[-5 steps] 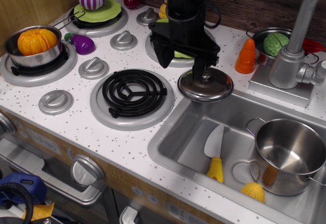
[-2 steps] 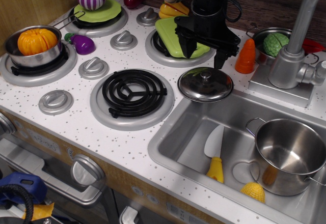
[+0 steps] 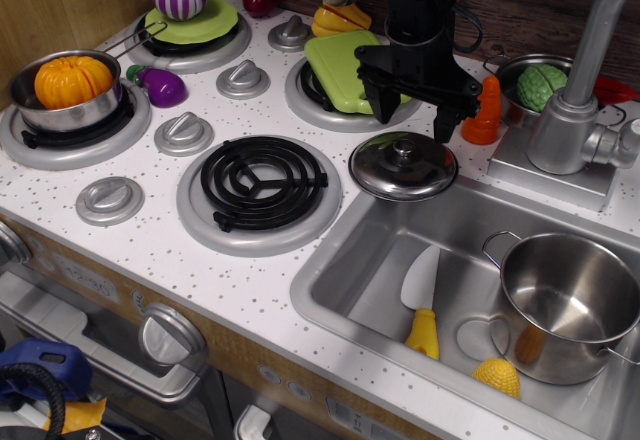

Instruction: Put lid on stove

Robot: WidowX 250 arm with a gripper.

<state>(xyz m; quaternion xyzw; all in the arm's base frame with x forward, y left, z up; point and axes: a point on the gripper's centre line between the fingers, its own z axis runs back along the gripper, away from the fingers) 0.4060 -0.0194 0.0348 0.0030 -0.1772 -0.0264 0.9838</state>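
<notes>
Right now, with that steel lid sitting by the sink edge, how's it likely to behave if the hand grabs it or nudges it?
The lid looks like rigid polished steel, so probably stiff and slippery. Its small central knob seems the only real grip; pinching it may let the lid swing. It rests near the sink rim, so a push could slide it in. The hand hangs above it, open.

The arm is all matte black, kind of blocky and plasticky. The gripper (image 3: 415, 113) is a wide flat crossbar with 2 short stubby fingers (image 3: 382, 106) poking off its ends. A chunky boxy column runs up from it, with a thin black cable looping alongside it.
</notes>
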